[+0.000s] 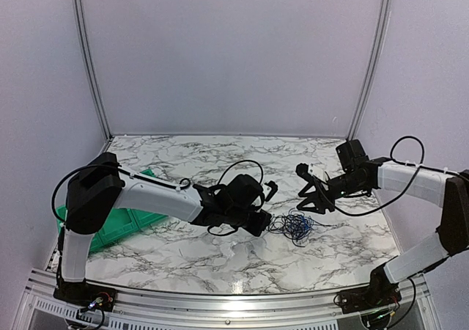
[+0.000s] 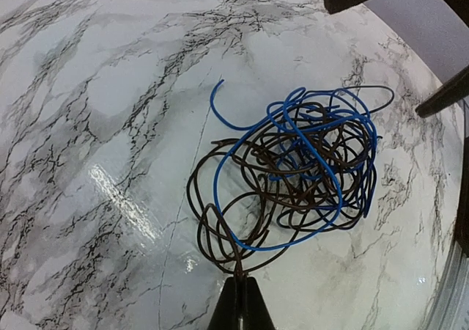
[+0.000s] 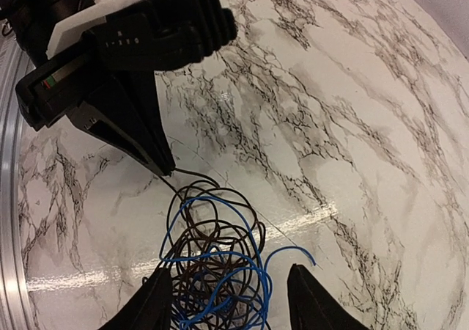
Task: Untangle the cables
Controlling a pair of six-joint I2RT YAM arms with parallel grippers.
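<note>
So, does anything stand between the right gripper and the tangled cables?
Nothing visible does. The right gripper hangs open close over the cables, its fingers framing the tangle in its wrist view. The left gripper is shut on a dark strand at the tangle's opposite edge, off to the side of that approach.

Two arms (image 1: 157, 196) (image 1: 410, 182), one cable tangle (image 1: 292, 226) (strands uncountable), one green bin (image 1: 117, 231).

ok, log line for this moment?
left gripper: shut on cables at tangle's edge | right gripper: open, over tangle | cables: knotted heap on table
</note>
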